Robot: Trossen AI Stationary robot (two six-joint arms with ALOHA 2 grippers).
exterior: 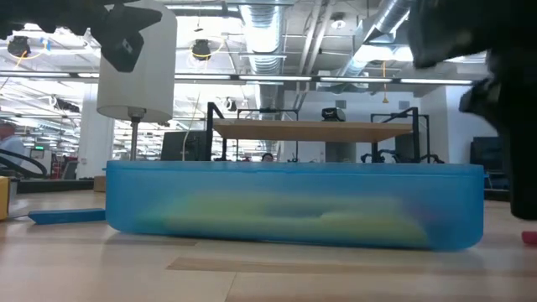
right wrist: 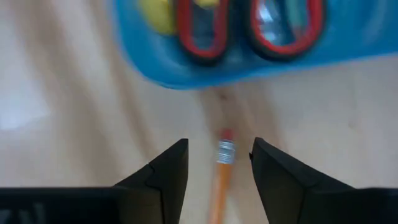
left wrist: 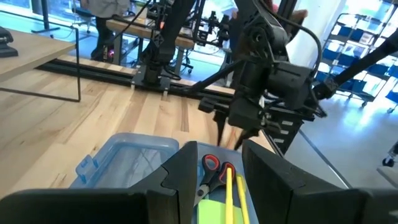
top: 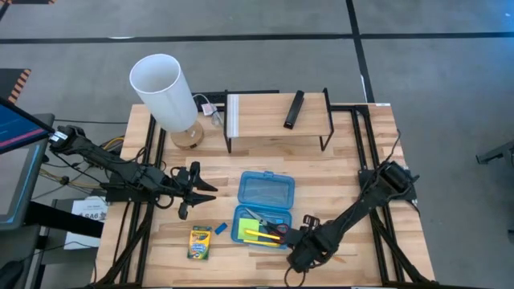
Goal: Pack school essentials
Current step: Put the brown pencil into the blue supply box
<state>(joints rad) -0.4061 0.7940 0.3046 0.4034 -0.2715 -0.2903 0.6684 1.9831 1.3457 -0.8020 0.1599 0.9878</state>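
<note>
Near the desk's [top: 345, 172] front edge sits the blue case [top: 265, 209], holding red-handled scissors [right wrist: 249, 25] and 2 yellow sticks [top: 261, 235]. Beside its right end, the right gripper [right wrist: 217, 163] has fingers apart around the orange pencil [right wrist: 222, 177]. Toward the left edge, the left gripper [top: 201, 186] hovers, fingers apart.

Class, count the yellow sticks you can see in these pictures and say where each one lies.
2. Both yellow sticks lie side by side inside the open blue case, on the green pad next to the scissors. Others may be hidden beneath.

White-shaded lamp [top: 166, 92] beside wooden shelf [top: 277, 117] bearing black bar [top: 294, 109].
</note>
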